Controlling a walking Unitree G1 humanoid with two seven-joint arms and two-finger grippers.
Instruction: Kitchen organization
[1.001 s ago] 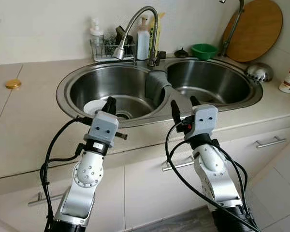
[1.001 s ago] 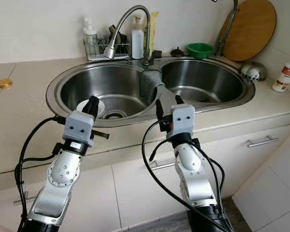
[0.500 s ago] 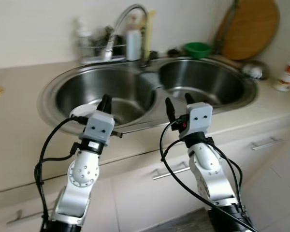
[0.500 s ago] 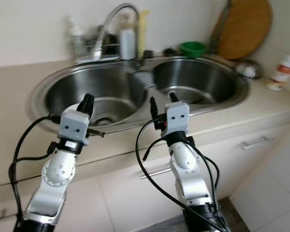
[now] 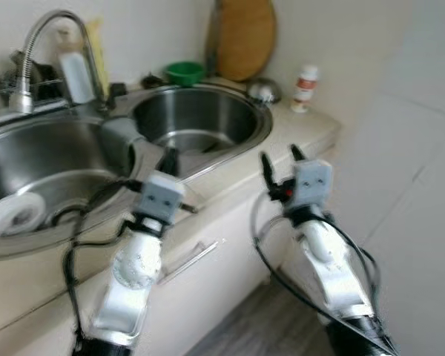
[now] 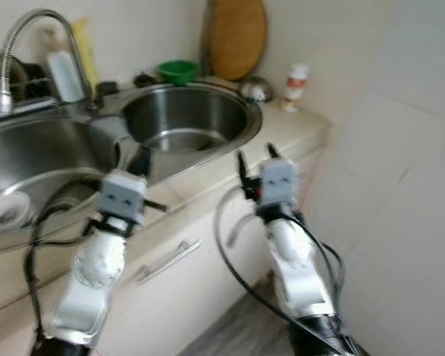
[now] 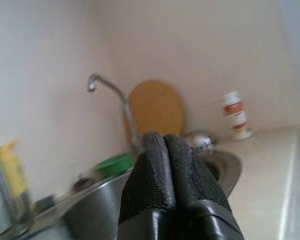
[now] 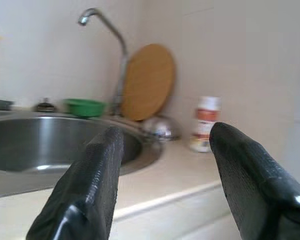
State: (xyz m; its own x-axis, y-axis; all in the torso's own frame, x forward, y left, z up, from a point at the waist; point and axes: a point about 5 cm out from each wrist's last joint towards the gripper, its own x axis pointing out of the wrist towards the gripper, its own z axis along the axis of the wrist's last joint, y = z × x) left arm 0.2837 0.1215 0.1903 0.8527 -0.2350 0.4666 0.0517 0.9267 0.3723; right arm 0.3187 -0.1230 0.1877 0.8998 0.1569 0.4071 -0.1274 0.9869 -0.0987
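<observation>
Left eye view: pinched-shut left claw [image 5: 168,157] and spread, empty right claw [image 5: 279,162] hover off the counter's [image 5: 311,130] edge.

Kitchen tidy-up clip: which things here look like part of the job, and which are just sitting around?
Likely part of the job, judging by the task:
white dish in the left basin
green bowl
small bottle
metal strainer

Just there:
faucet
wooden board
drawer handle

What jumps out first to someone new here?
The stainless-steel double sink set in the beige counter, with a white dish lying in its left basin. In front, the left hand is shut and the right hand open, both empty. A round wooden board leans against the back wall.
</observation>
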